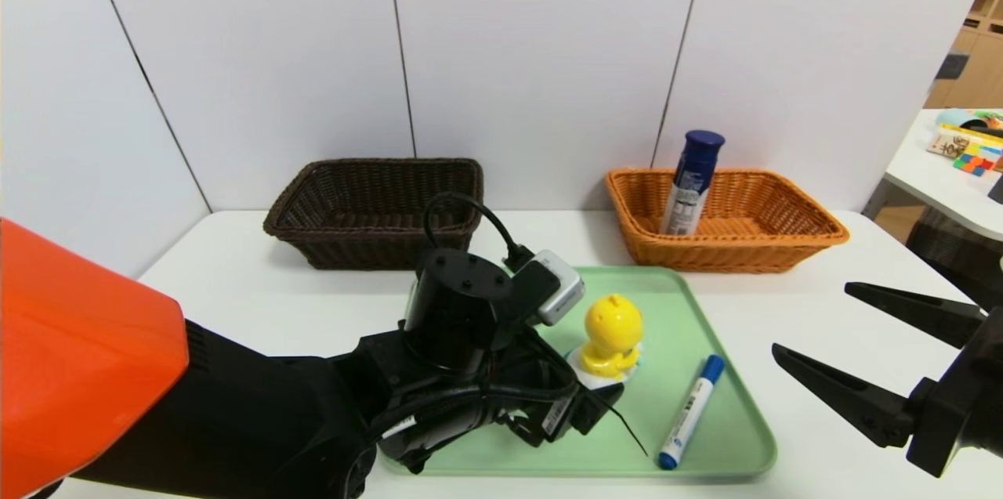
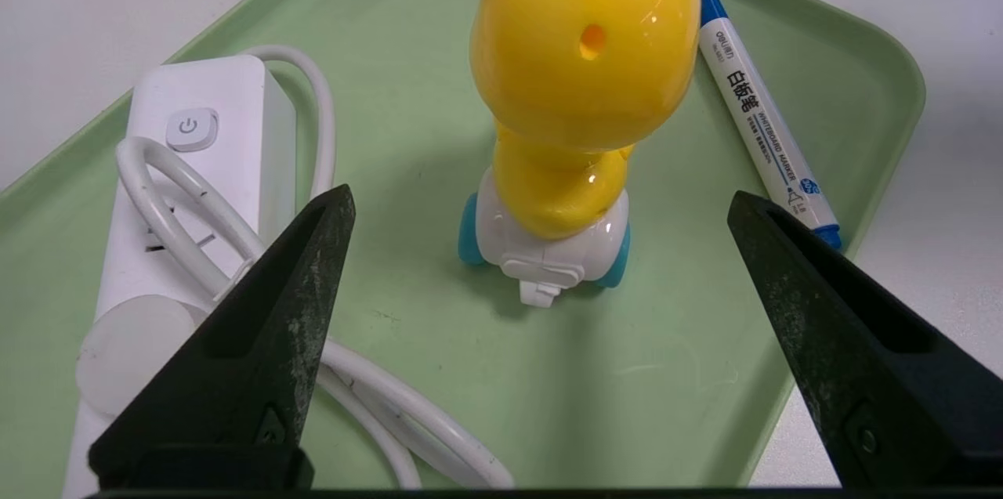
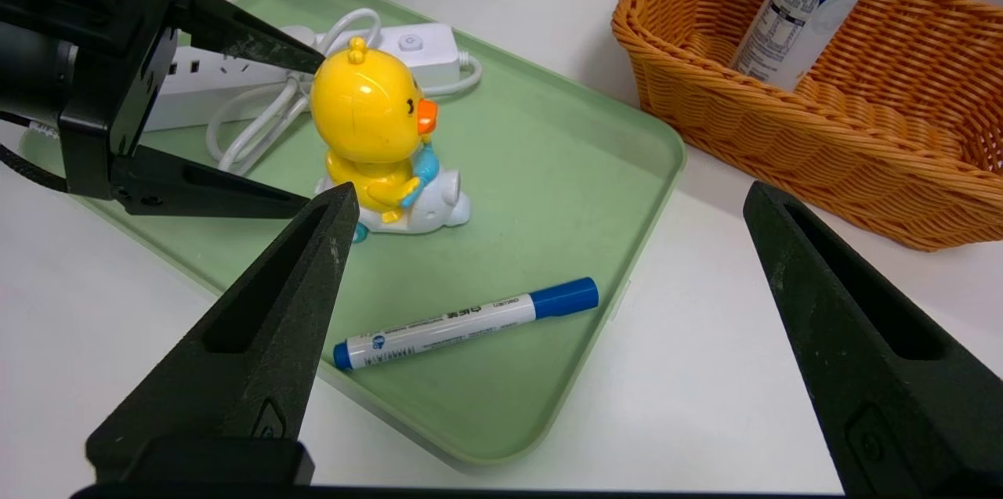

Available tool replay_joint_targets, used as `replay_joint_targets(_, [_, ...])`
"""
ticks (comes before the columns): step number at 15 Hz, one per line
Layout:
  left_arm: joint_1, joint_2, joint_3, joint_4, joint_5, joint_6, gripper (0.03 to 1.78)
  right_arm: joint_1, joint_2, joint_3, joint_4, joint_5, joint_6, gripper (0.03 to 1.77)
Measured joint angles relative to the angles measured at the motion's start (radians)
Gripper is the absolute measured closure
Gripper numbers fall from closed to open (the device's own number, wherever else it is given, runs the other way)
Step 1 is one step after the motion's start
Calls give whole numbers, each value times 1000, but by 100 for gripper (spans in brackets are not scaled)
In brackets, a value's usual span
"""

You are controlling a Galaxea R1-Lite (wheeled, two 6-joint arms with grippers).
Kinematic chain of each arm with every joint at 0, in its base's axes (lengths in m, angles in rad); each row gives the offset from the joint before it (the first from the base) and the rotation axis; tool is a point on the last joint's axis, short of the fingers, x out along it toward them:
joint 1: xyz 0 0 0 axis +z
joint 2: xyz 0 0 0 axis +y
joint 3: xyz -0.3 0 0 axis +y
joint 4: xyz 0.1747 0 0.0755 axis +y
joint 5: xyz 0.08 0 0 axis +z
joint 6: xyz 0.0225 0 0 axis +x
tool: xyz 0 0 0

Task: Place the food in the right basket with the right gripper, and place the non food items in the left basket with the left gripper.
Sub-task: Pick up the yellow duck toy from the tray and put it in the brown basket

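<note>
The food, a tall blue-capped can [image 1: 691,182], leans inside the orange right basket [image 1: 783,252]. The dark brown left basket [image 1: 368,236] stands at the back left with nothing showing in it. On the green tray [image 1: 674,303] stand the yellow duck toy [image 1: 613,334] and the blue-capped marker [image 1: 691,411]. The white power strip [image 2: 227,170] lies there too, hidden under my left arm in the head view. My left gripper [image 2: 539,197] is open just left of the duck, holding nothing. My right gripper [image 1: 813,319] hangs open and empty over the table right of the tray.
White wall panels rise right behind both baskets. The power strip's looped cord [image 2: 376,397] lies under my left finger [image 2: 274,311]. A second table [image 1: 932,170] with colourful items stands at the far right.
</note>
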Motion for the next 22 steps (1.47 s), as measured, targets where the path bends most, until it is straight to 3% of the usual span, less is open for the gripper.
replay_joint_targets(13, [-2,103,-230,201,-2,26,12,12,0,1,0,1,-1,11])
replay_joint_targets(22, [-13,182,-321,263,-2,26,12,15,0,7,-1,2,-3,11])
